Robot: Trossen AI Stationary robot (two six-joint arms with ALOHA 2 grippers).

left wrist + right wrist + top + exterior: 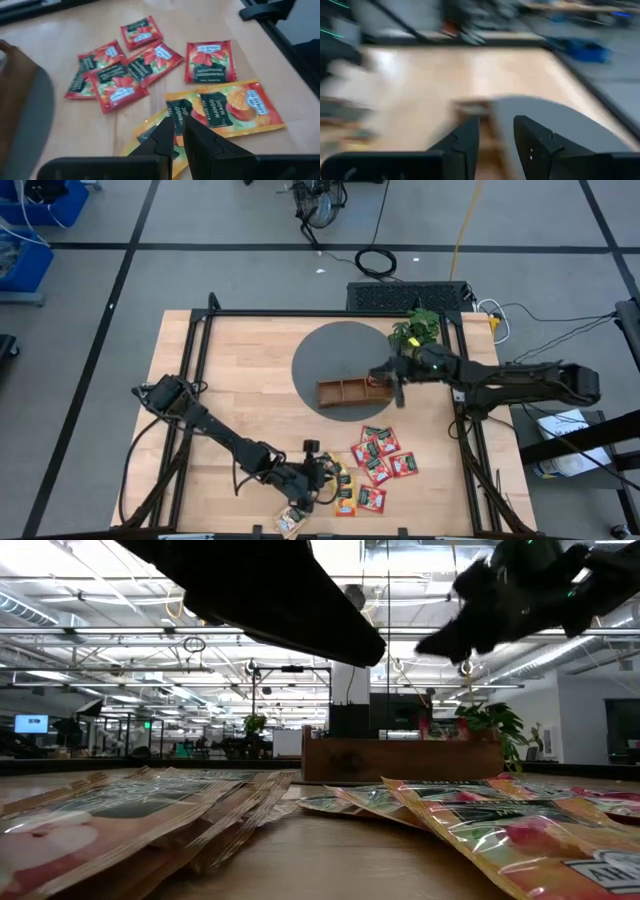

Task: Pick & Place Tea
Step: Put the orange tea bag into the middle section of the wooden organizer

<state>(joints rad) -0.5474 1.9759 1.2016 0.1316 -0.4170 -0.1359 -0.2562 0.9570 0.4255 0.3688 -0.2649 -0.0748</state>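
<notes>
Left gripper (pixel 322 472): low over the tabletop (pixel 240 380) near its front edge, fingers (pixel 165 137) drawn almost together with a thin gap, tips over an orange-yellow mango packet (pixel 235 107), nothing held that can be seen. Tea packets (pixel 375 465): scattered flat on the bare wood toward the front edge, right of centre; red ones (pixel 130 75) overlapping in a loose cluster, orange-yellow ones just beside the left gripper, one more packet (pixel 291 523) at the very front edge. Grey round mat (pixel 345 365): on the back half of the tabletop, near centre. Wooden tray (pixel 350 392): on the front-right part of the mat; one red packet (pixel 440 728) stands up inside it in the low view, toward the right end. Right gripper (pixel 398 385): over the right end of the tray, fingers (pixel 465 140) parted, empty. Green plant (pixel 418 330): near the back right corner.
</notes>
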